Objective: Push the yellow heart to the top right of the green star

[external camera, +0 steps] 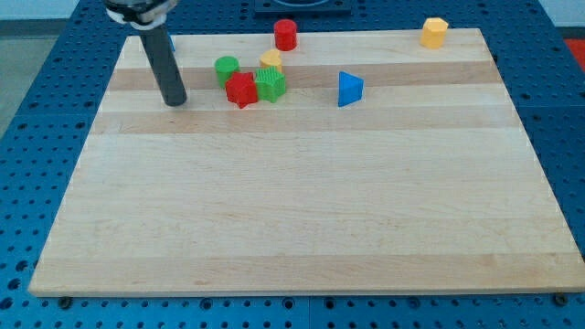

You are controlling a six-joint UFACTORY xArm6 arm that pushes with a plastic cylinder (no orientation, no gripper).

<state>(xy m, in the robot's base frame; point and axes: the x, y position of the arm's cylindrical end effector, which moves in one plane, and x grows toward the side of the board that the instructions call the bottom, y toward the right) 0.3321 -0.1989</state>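
Dark and gripperless, my tip (175, 102) rests on our wooden board (302, 201) well to the view's left of the green cylinder (226, 67), red star (241, 90) and green star (271, 85), whose top edge the yellow heart (271, 60) touches.

Bright, even overhead light, faint soft shadows, slightly soft focus throughout.
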